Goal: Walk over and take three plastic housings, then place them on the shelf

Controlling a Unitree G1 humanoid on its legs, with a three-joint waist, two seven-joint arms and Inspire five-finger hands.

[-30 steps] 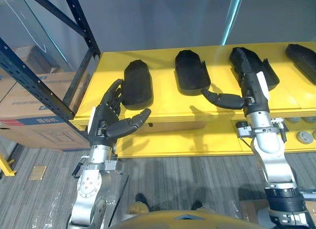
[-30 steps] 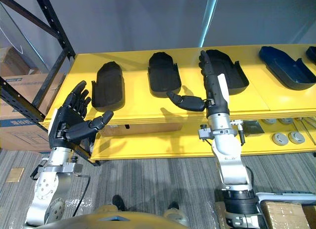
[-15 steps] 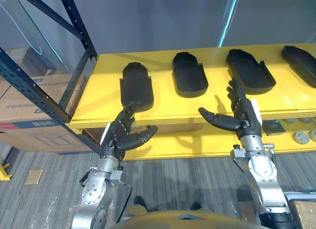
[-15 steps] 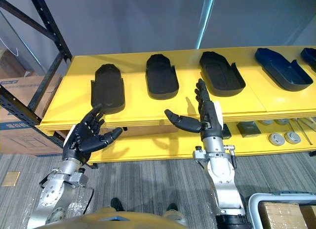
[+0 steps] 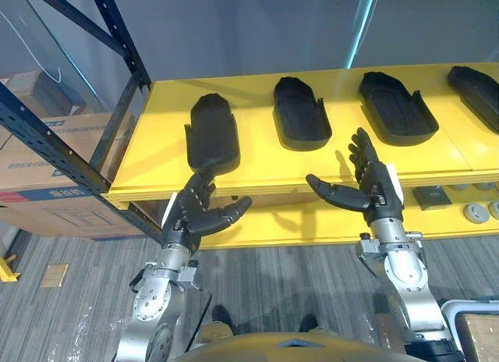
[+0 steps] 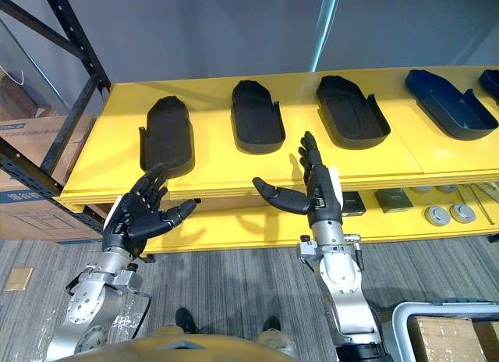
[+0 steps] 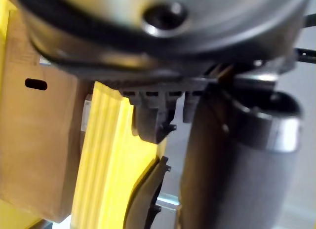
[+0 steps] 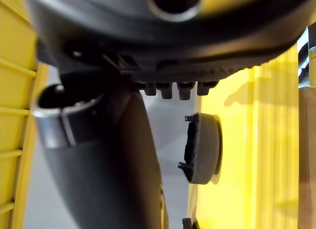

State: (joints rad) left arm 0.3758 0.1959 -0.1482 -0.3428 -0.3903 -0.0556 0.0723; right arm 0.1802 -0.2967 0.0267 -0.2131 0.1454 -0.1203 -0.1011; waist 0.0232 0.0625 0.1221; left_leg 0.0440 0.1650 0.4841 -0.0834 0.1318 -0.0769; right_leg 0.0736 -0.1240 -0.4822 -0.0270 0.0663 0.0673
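The yellow metal shelf (image 5: pixel 257 165) is standing against a grey wall (image 5: pixel 257 26), on a grey carpeted floor (image 5: pixel 296 276). A dark blue steel upright frame (image 5: pixel 54 141) is bounding it on the left, with brown cardboard boxes (image 5: pixel 39 214) sitting behind the frame.

Three black moulded plastic housings are lying in a row on the upper deck, well apart from each other: the left housing (image 5: pixel 212 136), the middle housing (image 5: pixel 300 114) and the right housing (image 5: pixel 396 108). A fourth dark housing (image 6: pixel 448 103) is lying further right. Small grey round parts (image 6: pixel 433 216) are resting on the lower deck (image 6: pixel 257 229).

The left robot hand (image 5: pixel 183 218) is hovering before the front edge, below the left housing, fingers released and spread, grasping nothing. The right robot hand (image 5: pixel 374 190) is hovering between the middle and right housings, just short of the edge, likewise released and empty.

Bare deck is lying open between each housing and the front edge.
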